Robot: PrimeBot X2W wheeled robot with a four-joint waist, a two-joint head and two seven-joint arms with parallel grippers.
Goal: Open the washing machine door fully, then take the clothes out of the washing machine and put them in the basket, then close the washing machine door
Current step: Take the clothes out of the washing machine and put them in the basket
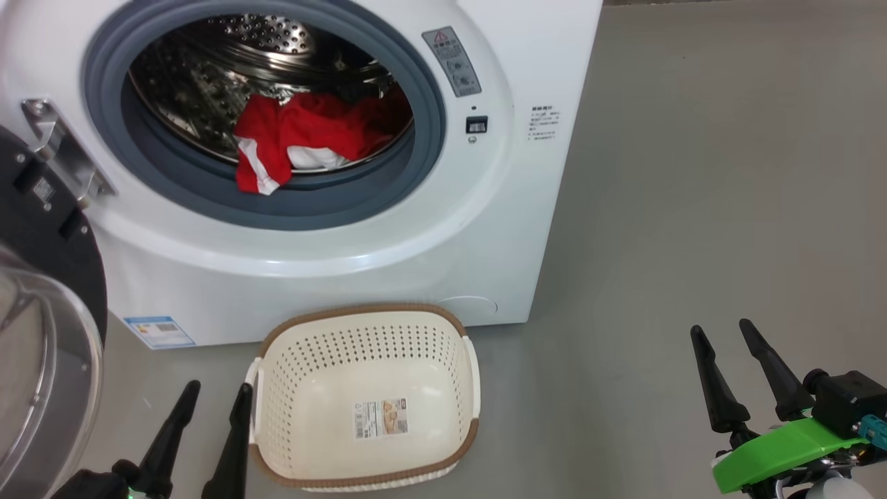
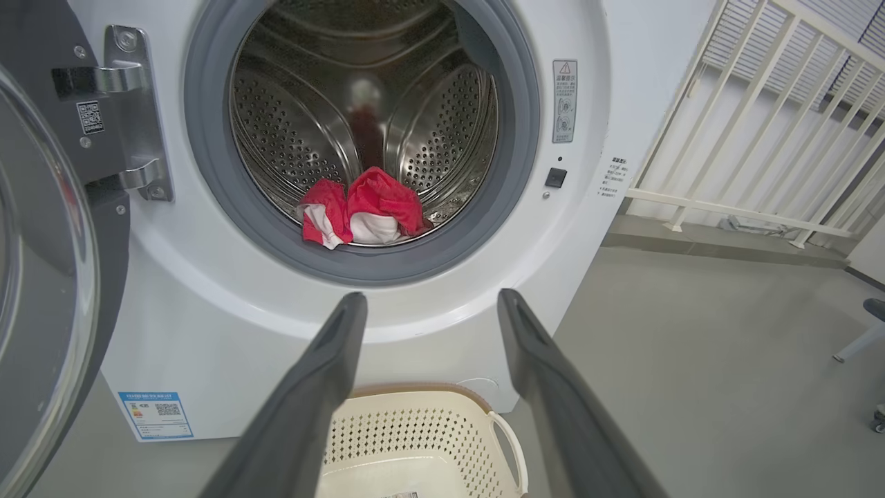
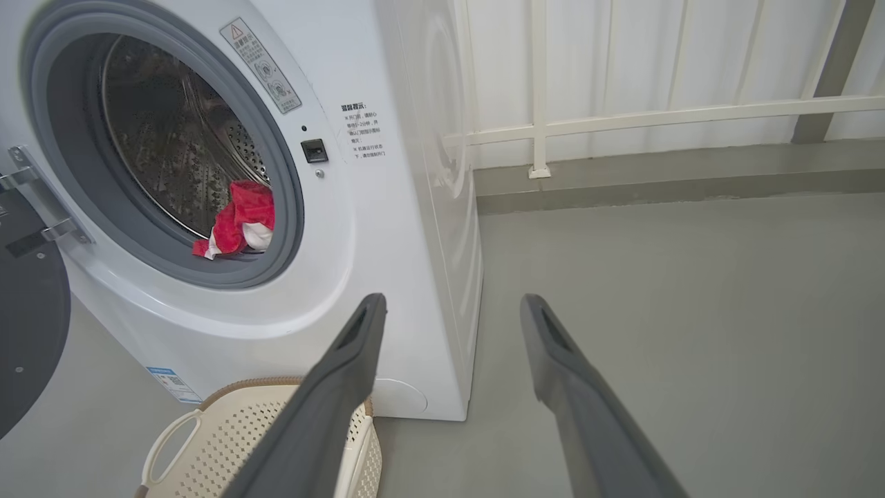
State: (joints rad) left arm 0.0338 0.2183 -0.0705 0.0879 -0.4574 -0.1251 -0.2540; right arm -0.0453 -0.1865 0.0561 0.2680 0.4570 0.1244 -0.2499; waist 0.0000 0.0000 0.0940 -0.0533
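- Washer (image 1: pixel 506 208): stands on the grey floor with its mouth unblocked, so the drum can be reached straight from the front.
- Door (image 1: pixel 41 326): hangs open on its hinge at the washer's left, clear of the mouth. The opening step looks done.
- Basket (image 1: pixel 305 374): empty, on the floor touching or just beside the washer's front and below the mouth, which keeps the carry short.
- Clothes (image 1: pixel 305 132): a red-and-white heap at the drum's front lip, one corner draped onto the grey gasket. They look easy to pinch from outside and are likely the next target.
- Left gripper (image 1: pixel 217 389): fingers spread, holding nothing, low beside the basket's left handle.
- Right gripper (image 1: pixel 721 329): fingers spread, empty, well apart to the right over bare floor.
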